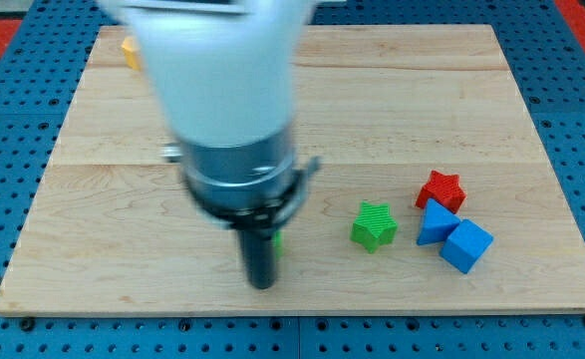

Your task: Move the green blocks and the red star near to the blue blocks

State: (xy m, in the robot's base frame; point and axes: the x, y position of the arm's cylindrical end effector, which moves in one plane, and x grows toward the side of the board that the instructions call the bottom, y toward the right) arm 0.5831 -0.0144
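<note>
My tip (261, 284) rests on the wooden board (392, 100) near its bottom edge, left of centre. A green block (278, 240) is mostly hidden behind the rod, just right of it; its shape cannot be made out. A green star (374, 225) lies about a hundred pixels to the right of the tip. A red star (441, 189) sits at the right, touching a blue triangular block (434, 223) below it. A blue cube (466, 245) lies next to that, at the lower right.
A yellow block (131, 50) shows at the board's top left, partly hidden by the arm. The white and grey arm body (227, 110) covers the upper left middle of the board. Blue pegboard (581, 120) surrounds the board.
</note>
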